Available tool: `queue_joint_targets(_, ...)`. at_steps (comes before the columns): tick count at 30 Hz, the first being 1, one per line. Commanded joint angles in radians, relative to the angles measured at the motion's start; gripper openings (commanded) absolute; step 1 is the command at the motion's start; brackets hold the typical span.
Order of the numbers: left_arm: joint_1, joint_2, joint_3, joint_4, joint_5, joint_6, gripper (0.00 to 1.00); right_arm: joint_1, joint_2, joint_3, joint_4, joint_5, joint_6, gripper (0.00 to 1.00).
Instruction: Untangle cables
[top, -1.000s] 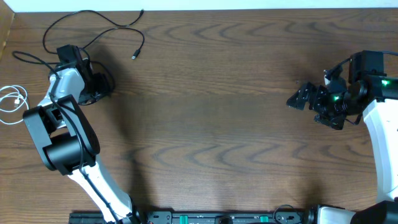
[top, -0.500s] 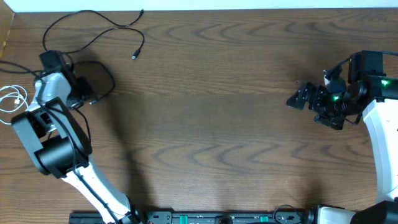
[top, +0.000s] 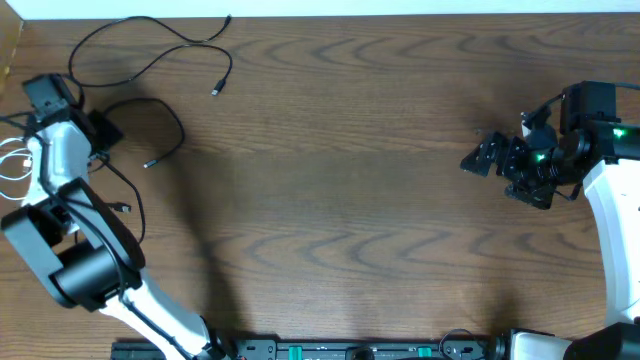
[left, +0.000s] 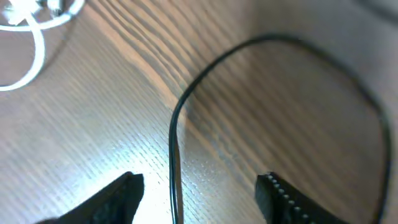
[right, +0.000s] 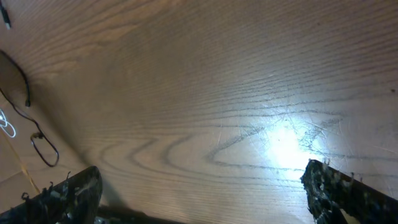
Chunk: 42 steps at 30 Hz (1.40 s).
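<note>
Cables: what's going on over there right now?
The left claw is open, its fingers on either side of a black cable that is lying loose, not gripped. A white cable lies just beyond. A second black cable lies apart. The right claw hangs open at the far right, away from every cable.

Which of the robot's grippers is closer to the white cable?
Left. The left gripper is just beside the white cable, at the same end of the table. The right gripper is far off at the opposite end.
</note>
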Motion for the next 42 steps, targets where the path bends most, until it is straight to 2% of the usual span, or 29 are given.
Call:
queue_joint_targets(1, 0.015, -0.012, 0.015, -0.029, -0.011, -0.037, 0.64, 0.006, 0.0, 0.004, -0.003, -0.006, 0.013, 0.99)
queue_joint_targets(9, 0.061, 0.047, 0.007, -0.101, -0.012, -0.055, 0.64, 0.006, 0.0, 0.004, 0.003, -0.006, 0.013, 0.99)
queue_joint_targets(20, 0.209, 0.051, 0.007, -0.257, -0.011, -0.431, 0.7, 0.006, 0.0, 0.004, 0.016, -0.005, 0.008, 0.99)
queue_joint_targets(29, 0.206, 0.053, -0.014, -0.286, -0.008, -0.447, 0.7, 0.006, 0.0, 0.004, 0.027, -0.006, 0.006, 0.99)
queue_joint_targets(31, 0.206, 0.053, -0.026, -0.286, -0.008, -0.465, 0.66, 0.006, 0.0, 0.004, 0.026, -0.006, 0.006, 0.99)
queue_joint_targets(36, 0.206, 0.053, -0.071, -0.255, -0.008, -0.47, 0.64, 0.006, 0.0, 0.004, 0.026, -0.006, 0.006, 0.99)
queue_joint_targets(39, 0.206, 0.053, -0.109, -0.219, -0.008, -0.47, 0.58, 0.006, 0.0, 0.004, 0.027, -0.006, 0.006, 0.99)
queue_joint_targets(42, 0.206, 0.053, -0.137, -0.186, -0.008, -0.47, 0.57, 0.006, 0.0, 0.004, 0.027, -0.006, 0.006, 0.99)
